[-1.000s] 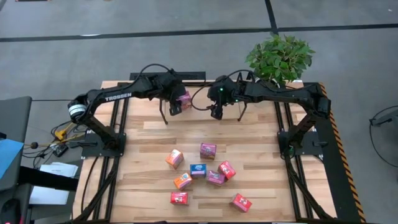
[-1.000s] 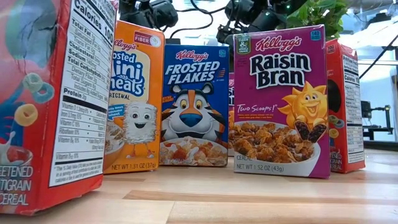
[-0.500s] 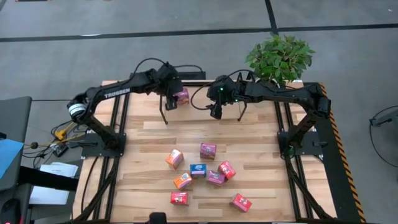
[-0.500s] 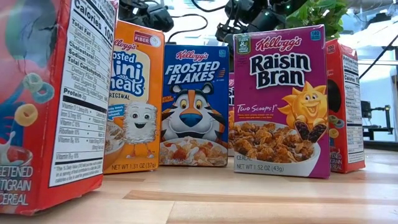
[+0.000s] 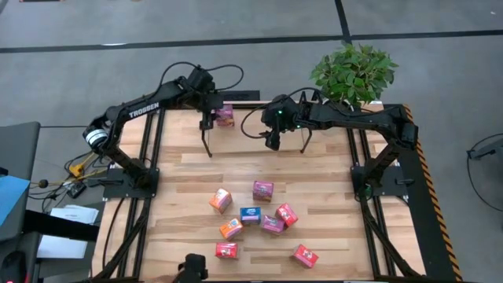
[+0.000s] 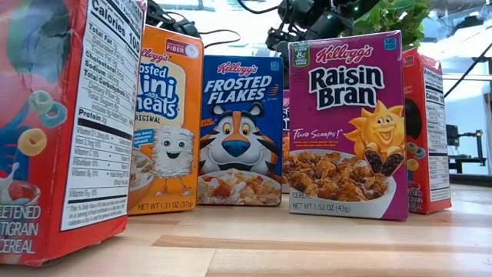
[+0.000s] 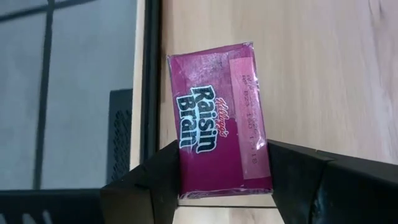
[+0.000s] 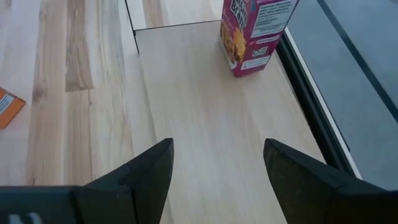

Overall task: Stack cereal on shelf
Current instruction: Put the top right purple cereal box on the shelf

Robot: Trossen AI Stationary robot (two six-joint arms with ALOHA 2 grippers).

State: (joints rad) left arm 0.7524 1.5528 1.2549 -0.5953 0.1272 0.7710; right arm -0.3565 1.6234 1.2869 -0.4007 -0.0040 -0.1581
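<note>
The left hand (image 7: 224, 186) is gripping a magenta Raisin Bran box (image 7: 219, 118), its fingers clamped on the box's two long sides, so the box's long axis is running straight out from the hand. In the high view this box (image 5: 225, 115) is sitting at the far left end of the shelf (image 5: 255, 132), a raised board of light wood standing along the far edge of the table (image 5: 330, 189). Whether the box is already resting on the shelf surface or hanging just above it cannot be told. The release looks like the step in hand, and it turns on how close the box is lying to the table's far edge: the left wrist view is showing the dark frame rail just beside the box's outer long side, so little margin is remaining on that side.

The right hand (image 8: 214, 171) is hovering over the middle of the shelf with its fingers apart and nothing between them. In the right wrist view, the magenta box (image 8: 255, 31) is standing ahead of it, well apart.

Eight more boxes are lying in a loose cluster (image 5: 259, 224) on the near half of the table, well apart from both hands, among them an orange one (image 5: 230, 229) and a blue one (image 5: 250, 215). Nothing is standing between the cluster and the shelf.
</note>
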